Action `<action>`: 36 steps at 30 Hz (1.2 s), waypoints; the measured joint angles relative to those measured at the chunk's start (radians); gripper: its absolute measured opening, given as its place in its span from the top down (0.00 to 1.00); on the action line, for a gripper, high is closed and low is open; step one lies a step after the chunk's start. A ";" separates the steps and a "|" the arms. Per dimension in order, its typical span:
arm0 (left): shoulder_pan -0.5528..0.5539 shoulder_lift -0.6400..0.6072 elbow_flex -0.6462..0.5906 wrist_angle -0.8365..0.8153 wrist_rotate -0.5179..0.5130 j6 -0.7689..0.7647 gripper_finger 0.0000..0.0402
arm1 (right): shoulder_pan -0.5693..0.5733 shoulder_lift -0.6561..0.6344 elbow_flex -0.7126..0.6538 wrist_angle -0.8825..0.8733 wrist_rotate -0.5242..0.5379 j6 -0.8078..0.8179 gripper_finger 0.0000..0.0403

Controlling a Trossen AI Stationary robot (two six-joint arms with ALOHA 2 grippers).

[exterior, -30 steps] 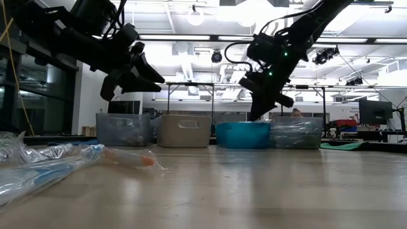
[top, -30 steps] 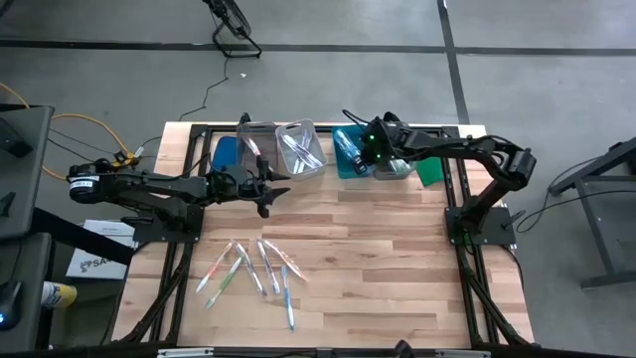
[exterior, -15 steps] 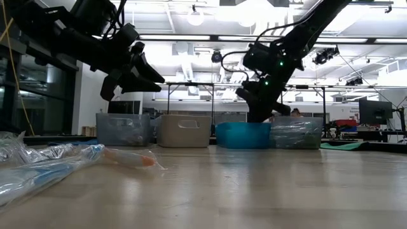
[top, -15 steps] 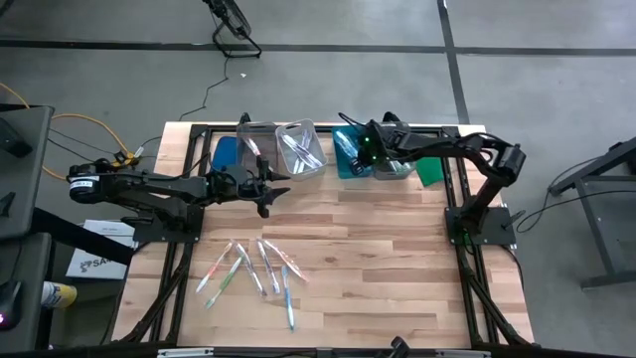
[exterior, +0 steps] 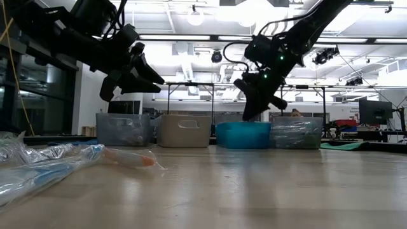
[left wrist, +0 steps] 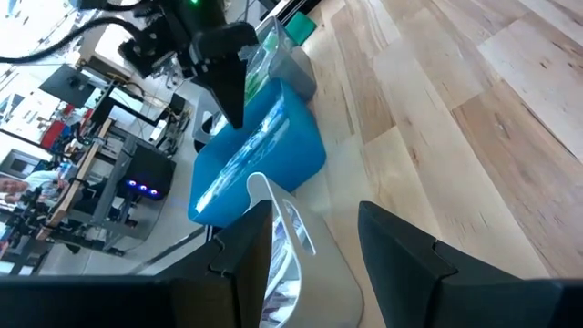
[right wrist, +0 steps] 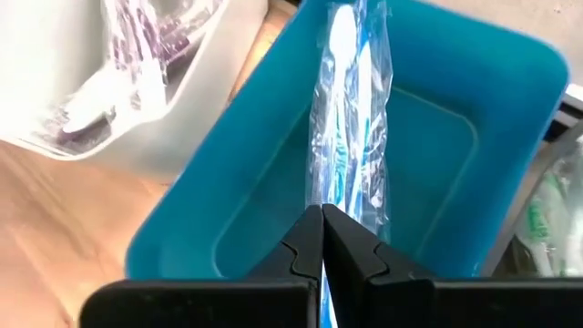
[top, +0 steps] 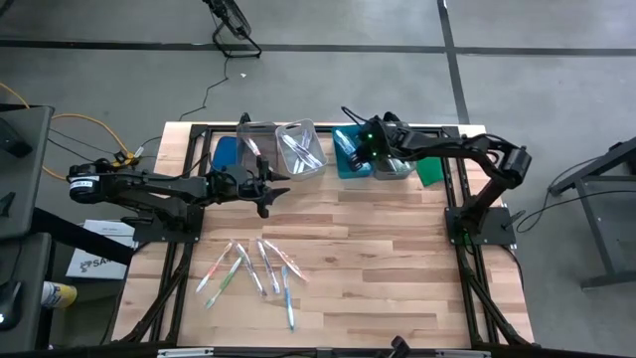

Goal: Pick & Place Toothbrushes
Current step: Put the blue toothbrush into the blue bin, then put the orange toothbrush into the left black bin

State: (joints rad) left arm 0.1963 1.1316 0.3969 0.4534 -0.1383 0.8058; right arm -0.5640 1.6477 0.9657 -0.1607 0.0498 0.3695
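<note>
Overhead, the right end effector (right wrist: 321, 239) is pressed shut on a blue toothbrush (right wrist: 351, 109) sealed in crinkled clear wrap, held above the smooth teal bin (right wrist: 437, 164). The left end effector (top: 266, 187) is held parted and empty near the grey bin (top: 301, 149). Loose toothbrushes (top: 253, 267) are scattered on the pale wooden plank worktop (top: 388, 259). Nearby wrappers are blurred in the low view.

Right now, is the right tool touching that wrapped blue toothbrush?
Touching: in the right wrist view, the right tool pinches the wrapped blue toothbrush above the teal bin.
</note>
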 joint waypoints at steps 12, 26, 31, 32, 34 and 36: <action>0.000 0.000 0.000 0.000 0.000 0.002 0.61 | 0.084 -0.123 0.000 -0.143 -0.002 0.000 1.00; 0.000 0.000 0.000 0.001 0.000 0.004 0.61 | 0.260 -0.253 0.000 -0.302 0.056 -0.010 1.00; 0.000 0.000 0.000 0.000 0.000 0.004 0.61 | 0.338 -0.254 0.000 -0.404 0.172 0.030 0.99; 0.000 0.000 0.000 0.000 0.000 0.004 0.61 | 0.356 -0.254 0.000 -0.419 0.187 0.042 0.99; 0.000 0.000 0.000 0.000 0.000 0.004 0.61 | 0.389 -0.254 -0.002 -0.430 0.214 0.061 0.99; 0.000 0.000 0.000 0.000 0.000 0.001 0.61 | 0.422 -0.259 -0.019 -0.428 0.227 0.076 0.99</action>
State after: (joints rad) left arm 0.1963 1.1316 0.3969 0.4530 -0.1383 0.8070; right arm -0.1425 1.3886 0.9470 -0.5884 0.2768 0.4458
